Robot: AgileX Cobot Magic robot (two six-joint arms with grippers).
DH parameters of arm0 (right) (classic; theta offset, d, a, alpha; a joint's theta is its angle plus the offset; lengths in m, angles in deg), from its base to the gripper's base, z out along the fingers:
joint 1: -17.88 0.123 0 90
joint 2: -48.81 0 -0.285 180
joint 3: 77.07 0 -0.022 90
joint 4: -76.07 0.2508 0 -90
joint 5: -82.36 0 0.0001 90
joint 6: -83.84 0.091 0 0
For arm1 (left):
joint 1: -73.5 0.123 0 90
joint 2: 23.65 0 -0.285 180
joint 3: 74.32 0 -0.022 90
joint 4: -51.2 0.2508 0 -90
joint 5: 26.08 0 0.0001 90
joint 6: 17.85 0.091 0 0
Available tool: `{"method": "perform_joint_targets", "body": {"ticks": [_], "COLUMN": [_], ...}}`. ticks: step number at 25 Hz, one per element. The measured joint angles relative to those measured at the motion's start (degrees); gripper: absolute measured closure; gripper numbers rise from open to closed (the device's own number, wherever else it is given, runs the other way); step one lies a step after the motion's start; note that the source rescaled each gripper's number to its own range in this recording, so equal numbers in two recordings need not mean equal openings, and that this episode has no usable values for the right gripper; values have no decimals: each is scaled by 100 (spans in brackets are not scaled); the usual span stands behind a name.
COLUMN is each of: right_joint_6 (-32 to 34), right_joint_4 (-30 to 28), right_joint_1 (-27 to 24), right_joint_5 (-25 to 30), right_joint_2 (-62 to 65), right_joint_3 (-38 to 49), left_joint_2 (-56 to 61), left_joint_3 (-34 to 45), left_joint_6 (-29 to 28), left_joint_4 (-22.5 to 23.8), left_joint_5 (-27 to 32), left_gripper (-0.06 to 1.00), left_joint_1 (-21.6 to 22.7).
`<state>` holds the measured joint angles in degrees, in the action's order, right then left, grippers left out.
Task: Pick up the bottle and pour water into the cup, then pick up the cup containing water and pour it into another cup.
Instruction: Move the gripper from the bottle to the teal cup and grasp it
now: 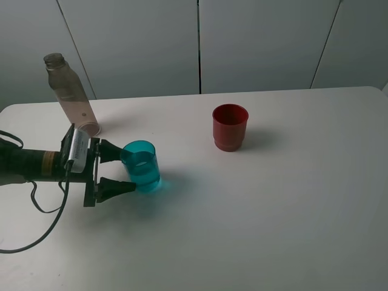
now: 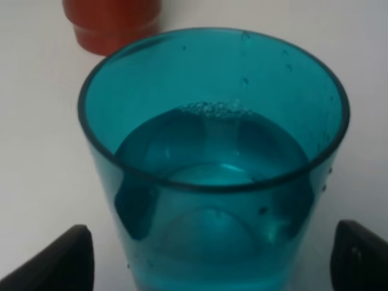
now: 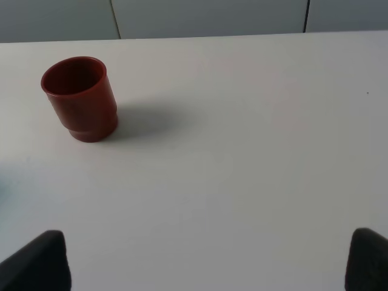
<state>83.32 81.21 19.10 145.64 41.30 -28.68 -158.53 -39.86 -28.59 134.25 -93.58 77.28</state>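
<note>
The teal cup [image 1: 143, 165] stands upright on the white table, left of centre, with water in it. My left gripper [image 1: 119, 170] is open, one finger on each side of the cup, not touching it. In the left wrist view the cup [image 2: 212, 163] fills the frame between the two black fingertips [image 2: 54, 260]. The brownish bottle [image 1: 71, 92] stands uncapped at the back left. The red cup [image 1: 230, 127] stands upright right of centre and looks empty in the right wrist view [image 3: 80, 97]. My right gripper [image 3: 206, 260] is open, seen only in the right wrist view, with nothing between its fingers.
A black cable [image 1: 36, 212] loops on the table under the left arm. A grey panelled wall [image 1: 200, 42] runs behind the table's far edge.
</note>
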Motion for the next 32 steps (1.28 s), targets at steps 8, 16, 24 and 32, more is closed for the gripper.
{"method": "perform_joint_targets", "body": {"ticks": [8,16,24,32], "right_joint_6": [0,-14,-14,0], "right_joint_4": [0,0,0,0], "right_joint_1": [0,0,0,0], "right_joint_5": [0,0,0,0], "right_joint_2": [0,0,0,0], "right_joint_3": [0,0,0,0], "left_joint_2": [-140,-275,-275,-275], "left_joint_3": [-118,-497,-576,-841], "left_joint_6": [216,193,158,39], "left_joint_4": [-246,-119,-47,-160], "left_joint_5": [-40,57,91,52], "left_gripper": [-5,-5,-5,-5], "left_joint_1": [-219,-489,-489,-707]}}
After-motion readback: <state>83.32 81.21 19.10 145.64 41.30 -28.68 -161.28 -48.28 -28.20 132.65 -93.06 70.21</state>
